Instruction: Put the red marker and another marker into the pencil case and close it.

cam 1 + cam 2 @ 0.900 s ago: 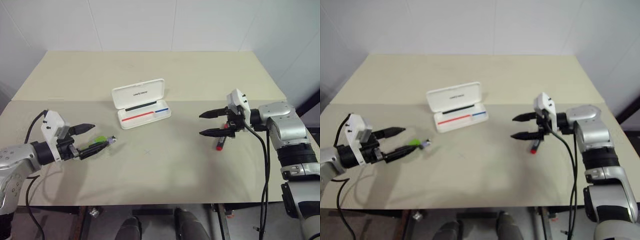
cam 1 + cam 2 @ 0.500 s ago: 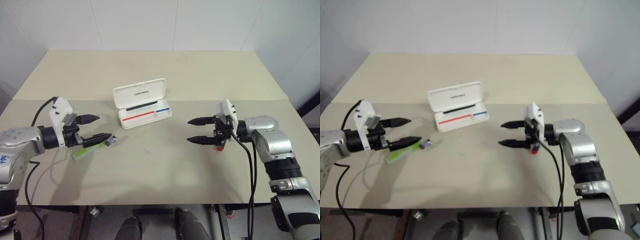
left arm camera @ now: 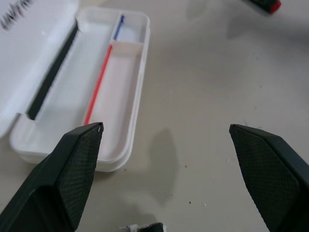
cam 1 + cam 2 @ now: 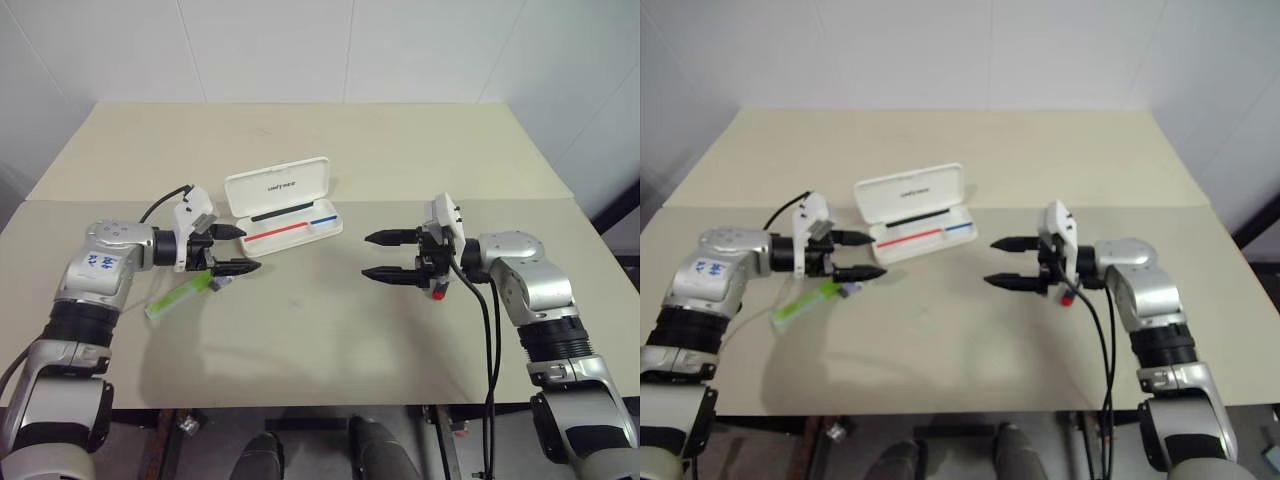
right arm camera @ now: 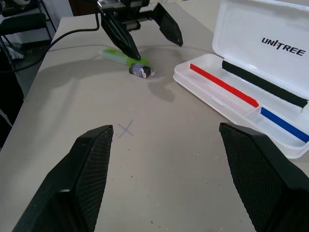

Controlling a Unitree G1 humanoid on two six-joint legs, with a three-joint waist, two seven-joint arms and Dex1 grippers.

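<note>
The white hard-plastic hinged pencil case (image 4: 285, 206) lies open mid-table, the flat lime-green highlighter (image 4: 183, 296) at its eight o'clock under the wide-open left gripper (image 4: 238, 249), which should move back toward the highlighter as it drops, while the red-capped black marker (image 4: 438, 293) sits behind the equally wide right gripper (image 4: 378, 254).

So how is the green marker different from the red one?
The green marker is lime green with a greyish cap end, while the red marker shows a red end. The green marker lies in plain sight near the left tool; the red marker is mostly hidden behind the right tool. Both lie on the table, outside the open pencil case, and neither is held.
</note>
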